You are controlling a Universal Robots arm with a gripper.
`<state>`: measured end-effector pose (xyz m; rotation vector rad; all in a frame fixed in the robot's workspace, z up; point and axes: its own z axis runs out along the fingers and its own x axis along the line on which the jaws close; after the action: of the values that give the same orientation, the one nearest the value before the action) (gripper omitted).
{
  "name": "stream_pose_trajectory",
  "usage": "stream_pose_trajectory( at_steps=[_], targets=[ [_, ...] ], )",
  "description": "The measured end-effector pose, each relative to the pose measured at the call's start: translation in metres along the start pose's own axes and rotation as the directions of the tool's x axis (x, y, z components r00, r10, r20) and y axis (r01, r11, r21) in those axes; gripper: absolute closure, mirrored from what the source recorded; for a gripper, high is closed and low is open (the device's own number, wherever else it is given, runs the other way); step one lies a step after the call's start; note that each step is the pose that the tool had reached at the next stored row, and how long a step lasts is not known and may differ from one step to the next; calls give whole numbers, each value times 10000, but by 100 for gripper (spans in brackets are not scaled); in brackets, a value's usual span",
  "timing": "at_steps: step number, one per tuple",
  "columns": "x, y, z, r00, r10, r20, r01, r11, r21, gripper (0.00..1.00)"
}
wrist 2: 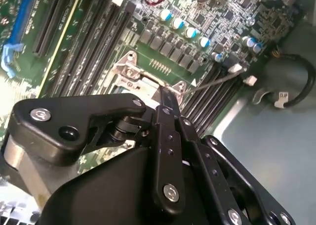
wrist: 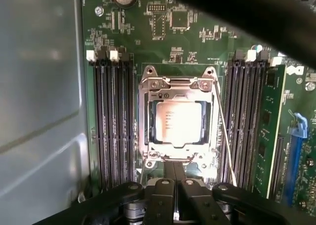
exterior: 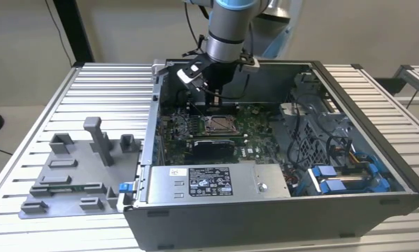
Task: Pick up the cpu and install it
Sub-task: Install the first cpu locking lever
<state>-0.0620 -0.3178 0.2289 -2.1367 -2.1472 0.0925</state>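
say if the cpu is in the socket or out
In: in the first wrist view the cpu lies flat inside the socket frame, silvery top showing.

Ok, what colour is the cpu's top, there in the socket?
The cpu top is silvery-white, best seen in the first wrist view.

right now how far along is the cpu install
Done: the cpu lies flat in the socket frame. In hand: nothing; the gripper hangs shut at the socket frame's edge, holding no chip. Left: the wire lever is not latched yet.
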Motion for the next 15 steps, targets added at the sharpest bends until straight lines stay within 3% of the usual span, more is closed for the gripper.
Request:
stream_pose_trajectory(
  at_steps=[4,10,15],
  targets=[
    [-2,7,57,10000,-4,-11,4,10000,-47,100],
    [-9,19,161,10000,-3,-13,3,10000,-51,100],
    [-15,23,192,10000,-3,-12,2,10000,-51,100]
  ],
)
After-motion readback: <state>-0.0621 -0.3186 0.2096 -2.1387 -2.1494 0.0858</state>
